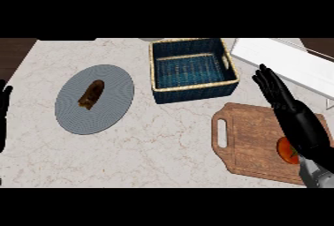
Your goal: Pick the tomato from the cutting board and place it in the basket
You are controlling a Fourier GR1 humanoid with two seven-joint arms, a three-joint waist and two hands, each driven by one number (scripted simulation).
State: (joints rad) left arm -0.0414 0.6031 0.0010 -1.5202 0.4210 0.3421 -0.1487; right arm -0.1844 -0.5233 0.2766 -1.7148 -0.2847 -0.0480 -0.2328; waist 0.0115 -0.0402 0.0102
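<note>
Grey round plate (94,99) lies on left part of desk (163,145) — pale marble top with faint veins. Brown oblong food item (92,94) sits on plate, near its middle, tilted on a diagonal; kind cannot be told. White long box-like object (287,62) lies at upper right corner — runs diagonally toward right edge.

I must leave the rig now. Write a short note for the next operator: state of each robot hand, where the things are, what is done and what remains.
Right robot hand: open, fingers straight, over the cutting board, holding nothing.
Left robot hand: open, resting at the view's left edge.
Tomato: on the cutting board, partly hidden by the right forearm.
Basket: beyond the board, nothing visible in it.
Grey plate: on the left, with a brown item, not part of the job.
Done: nothing yet. Left: grasp the tomato, place it in the basket.
</note>
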